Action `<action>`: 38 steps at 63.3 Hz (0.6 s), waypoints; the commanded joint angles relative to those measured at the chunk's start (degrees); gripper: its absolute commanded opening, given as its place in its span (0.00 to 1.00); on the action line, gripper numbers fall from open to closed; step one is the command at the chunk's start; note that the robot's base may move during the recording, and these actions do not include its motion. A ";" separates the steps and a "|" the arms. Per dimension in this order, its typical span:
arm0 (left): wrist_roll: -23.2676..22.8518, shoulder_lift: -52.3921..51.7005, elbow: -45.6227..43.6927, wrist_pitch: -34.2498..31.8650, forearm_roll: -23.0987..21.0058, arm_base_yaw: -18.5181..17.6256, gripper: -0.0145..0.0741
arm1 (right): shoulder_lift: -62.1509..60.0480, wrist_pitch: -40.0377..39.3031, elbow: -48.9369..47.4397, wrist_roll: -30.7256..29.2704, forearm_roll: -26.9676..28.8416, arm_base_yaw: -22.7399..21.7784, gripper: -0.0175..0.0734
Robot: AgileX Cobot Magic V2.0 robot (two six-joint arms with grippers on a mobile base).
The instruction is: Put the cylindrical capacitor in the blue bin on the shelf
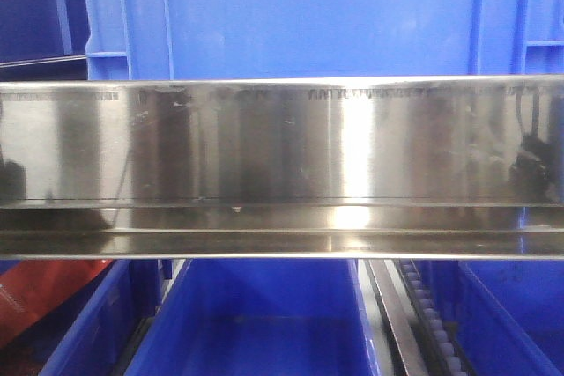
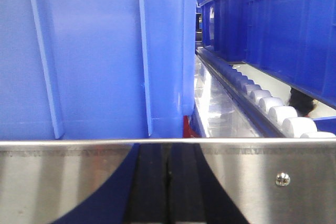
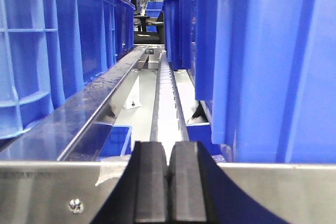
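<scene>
The cylindrical capacitor is not in any view. The shelf's shiny steel front rail (image 1: pixel 282 156) spans the front view, and a big blue bin (image 1: pixel 308 15) stands on the tier above it. In the left wrist view my left gripper (image 2: pixel 168 148) is shut with nothing visible between its black fingers (image 2: pixel 152 182). It sits just before the rail (image 2: pixel 294 192), close to a blue bin's wall (image 2: pixel 89 51). My right gripper (image 3: pixel 169 145) is also shut and shows nothing held. Its tips rise above the rail (image 3: pixel 42 192), between blue bins (image 3: pixel 262 61).
Open blue bins (image 1: pixel 256 323) sit on the lower tier, with a red object (image 1: pixel 44 292) at the lower left. White roller tracks (image 2: pixel 273 111) (image 3: pixel 169 93) run back between the bins. More blue bins (image 2: pixel 283 19) (image 3: pixel 58 40) line both sides.
</scene>
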 commanded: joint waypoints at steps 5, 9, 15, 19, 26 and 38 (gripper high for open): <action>-0.44 -0.24 -0.06 -1.09 0.10 0.05 0.05 | -0.19 -0.51 0.19 -0.02 -0.37 0.09 0.02; -0.44 -0.24 -0.06 -1.09 0.10 0.05 0.05 | -0.19 -0.51 0.19 -0.02 -0.37 0.09 0.02; -0.44 -0.24 -0.06 -1.09 0.10 0.05 0.05 | -0.19 -0.51 0.19 -0.02 -0.37 0.09 0.02; -0.44 -0.24 -0.06 -1.09 0.10 0.05 0.05 | -0.19 -0.51 0.19 -0.02 -0.37 0.09 0.02; -0.44 -0.24 -0.06 -1.09 0.10 0.05 0.05 | -0.19 -0.51 0.19 -0.02 -0.37 0.09 0.02; -0.44 -0.24 -0.06 -1.09 0.10 0.05 0.05 | -0.19 -0.51 0.19 -0.02 -0.37 0.09 0.02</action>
